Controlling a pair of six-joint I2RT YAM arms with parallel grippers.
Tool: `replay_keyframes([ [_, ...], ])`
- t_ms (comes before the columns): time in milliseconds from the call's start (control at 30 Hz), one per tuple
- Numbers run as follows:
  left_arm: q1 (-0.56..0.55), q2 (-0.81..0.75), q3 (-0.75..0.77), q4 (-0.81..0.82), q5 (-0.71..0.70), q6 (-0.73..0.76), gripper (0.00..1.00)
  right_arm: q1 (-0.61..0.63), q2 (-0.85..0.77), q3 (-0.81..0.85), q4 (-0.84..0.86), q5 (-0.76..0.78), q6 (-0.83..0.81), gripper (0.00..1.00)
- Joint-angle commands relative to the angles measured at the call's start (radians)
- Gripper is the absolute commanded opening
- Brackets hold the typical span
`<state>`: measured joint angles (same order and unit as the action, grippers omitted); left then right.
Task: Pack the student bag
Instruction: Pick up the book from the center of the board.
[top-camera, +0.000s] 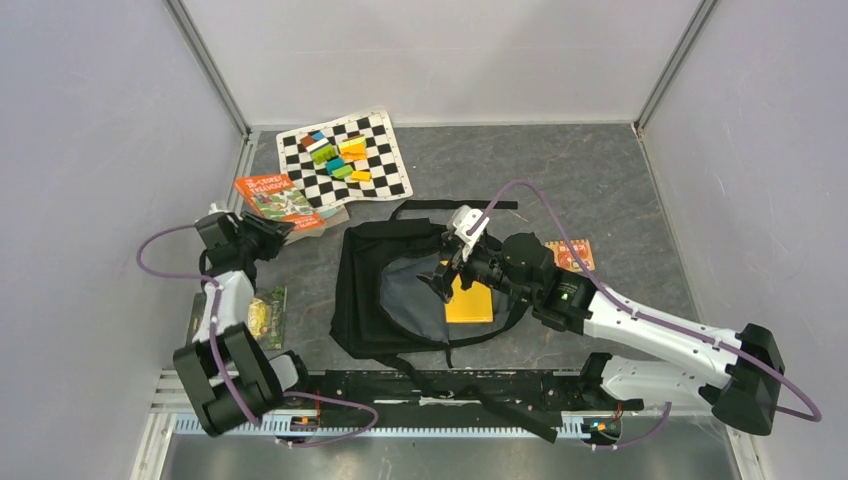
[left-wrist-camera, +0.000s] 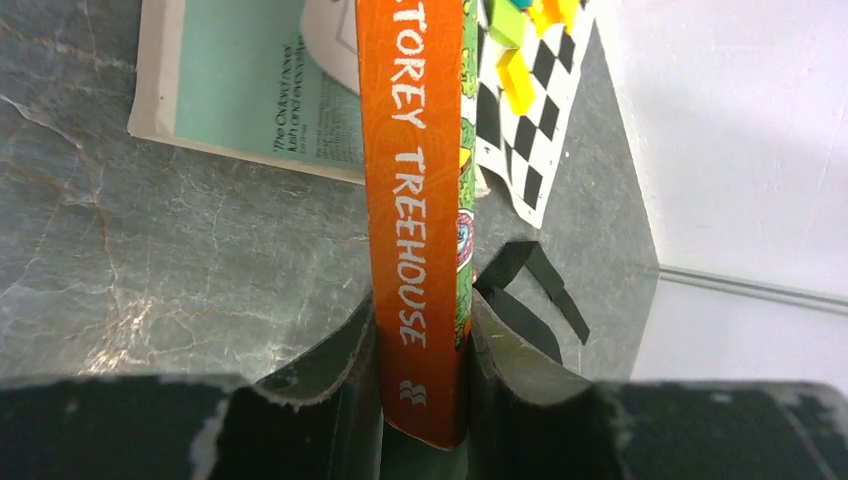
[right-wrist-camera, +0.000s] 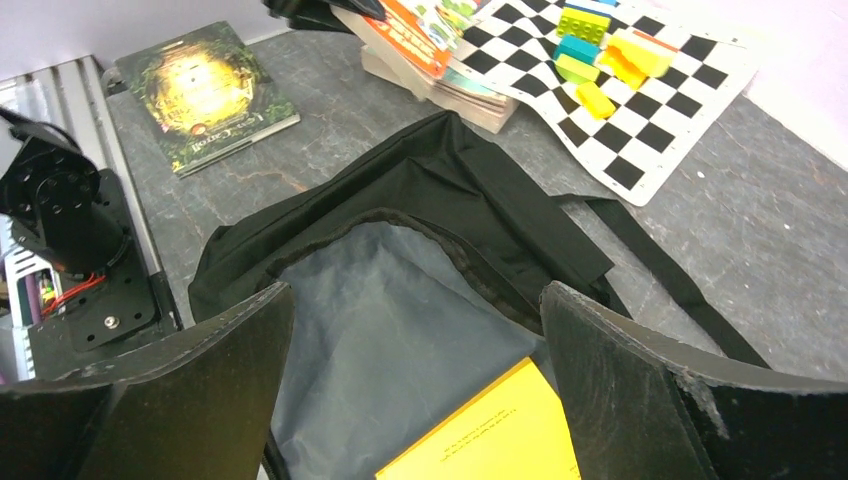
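Student bag (top-camera: 400, 290): flat on the desk (top-camera: 600, 180), right beneath the right tool (top-camera: 450, 272), mouth gaping and grey lining on show, black straps trailing out beyond it.
Yellow book (top-camera: 469, 303): lying on that grey lining, directly under the right tool's fingers.
Right tool: spread wide, gripping nothing, hovering over the bag's mouth.
Left tool (top-camera: 272, 230): well off to the bag's left side, clamped tight on the orange book (left-wrist-camera: 410, 200).
Orange book: pinched across its thickness, spine facing the left tool, reading "STOREY TREEHOUSE".
Teal paperback (left-wrist-camera: 260, 90): flat on the desk just beyond the left tool.
Chequered mat (top-camera: 385, 180): further beyond the left tool, coloured blocks (top-camera: 338, 155) clustered on it.
Green book (top-camera: 266, 318): flat on the desk behind the left tool, close to its arm.
Orange card (top-camera: 572, 255): on the desk, behind the right tool, beside its arm.
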<state>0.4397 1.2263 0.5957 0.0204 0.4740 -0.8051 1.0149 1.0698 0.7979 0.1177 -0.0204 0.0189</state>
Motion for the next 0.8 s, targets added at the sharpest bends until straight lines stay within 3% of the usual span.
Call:
replay_keyframes([
  [0,0.005,-0.171,0.111,-0.096,0.013,0.156,0.02,0.005,-0.033,0.029,-0.025,0.118,0.08,0.98],
  [267,-0.071,-0.343,0.222,-0.194,0.331,0.226,0.02,0.004,-0.092,-0.012,0.03,0.189,0.349,0.98],
  [533,-0.492,-0.418,0.279,-0.128,0.329,0.16,0.02,-0.002,-0.126,-0.055,0.111,0.159,0.682,0.98],
  [767,-0.627,-0.471,0.262,0.08,0.338,-0.016,0.02,-0.001,-0.197,-0.129,0.231,0.158,0.78,0.98],
])
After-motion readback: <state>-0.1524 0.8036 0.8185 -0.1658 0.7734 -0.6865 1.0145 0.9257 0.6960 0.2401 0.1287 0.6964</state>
